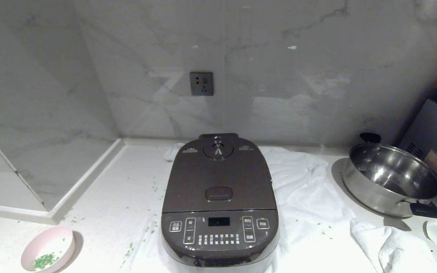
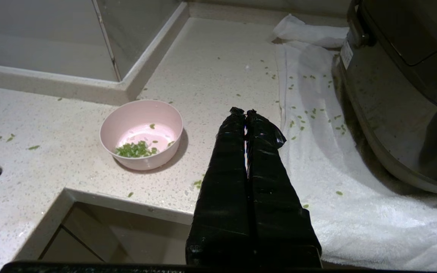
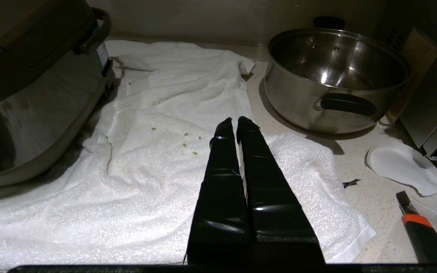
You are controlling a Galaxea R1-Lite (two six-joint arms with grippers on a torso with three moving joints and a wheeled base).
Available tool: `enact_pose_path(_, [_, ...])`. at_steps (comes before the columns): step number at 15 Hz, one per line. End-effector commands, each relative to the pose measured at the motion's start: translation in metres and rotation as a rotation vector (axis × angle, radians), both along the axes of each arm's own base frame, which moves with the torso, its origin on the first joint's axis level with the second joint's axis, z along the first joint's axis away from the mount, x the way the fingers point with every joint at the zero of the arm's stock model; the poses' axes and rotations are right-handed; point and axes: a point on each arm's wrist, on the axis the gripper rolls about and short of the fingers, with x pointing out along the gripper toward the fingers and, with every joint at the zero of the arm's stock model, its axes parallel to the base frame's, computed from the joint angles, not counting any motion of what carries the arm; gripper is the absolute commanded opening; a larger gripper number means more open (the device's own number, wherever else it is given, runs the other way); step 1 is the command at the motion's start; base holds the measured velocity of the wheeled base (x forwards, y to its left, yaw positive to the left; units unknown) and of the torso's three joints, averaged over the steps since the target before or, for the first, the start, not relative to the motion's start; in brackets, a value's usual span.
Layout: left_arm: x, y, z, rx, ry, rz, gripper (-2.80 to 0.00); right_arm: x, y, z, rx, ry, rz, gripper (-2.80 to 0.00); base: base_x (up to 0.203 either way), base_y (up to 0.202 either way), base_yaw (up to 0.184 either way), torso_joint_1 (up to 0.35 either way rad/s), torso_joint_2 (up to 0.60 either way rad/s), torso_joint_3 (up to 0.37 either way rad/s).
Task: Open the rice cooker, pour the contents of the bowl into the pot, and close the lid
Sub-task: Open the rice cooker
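The cooker [image 1: 220, 197] sits mid-counter near the front edge, lid [image 1: 218, 174] down, latch button [image 1: 218, 193] facing forward. The bowl [image 2: 141, 134] lies toward the left front edge, nearest the left pincer [image 2: 245, 112]. Both pincers are closed and empty; the right pincer [image 3: 233, 120] hangs over the towel [image 3: 173, 113].

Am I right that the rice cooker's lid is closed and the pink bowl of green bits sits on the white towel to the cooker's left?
Not quite. The lid of the rice cooker is closed, but the bowl of green bits stands on the bare counter, beside the towel, as the left wrist view shows.
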Motion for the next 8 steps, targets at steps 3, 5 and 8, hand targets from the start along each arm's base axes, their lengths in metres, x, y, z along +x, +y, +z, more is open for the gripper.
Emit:
enact_pose_path(3, [-0.0001, 0.0000, 0.0000, 0.000, -0.002, 0.000, -2.80, 0.0000, 0.0000, 0.0002, 0.000, -0.002, 0.001, -2.80, 0.000, 0.000, 0.000, 0.000, 0.00, 0.000])
enact_pose_path(5, [-0.0001, 0.0000, -0.0002, 0.000, -0.001, 0.000, -2.80, 0.0000, 0.0000, 0.0002, 0.003, -0.002, 0.001, -2.80, 0.000, 0.000, 0.000, 0.000, 0.00, 0.000])
enact_pose_path(8, [-0.0002, 0.0000, -0.0001, 0.000, -0.003, 0.000, -2.80, 0.0000, -0.0001, 0.0000, 0.004, 0.000, -0.002, -2.80, 0.000, 0.000, 0.000, 0.000, 0.00, 0.000])
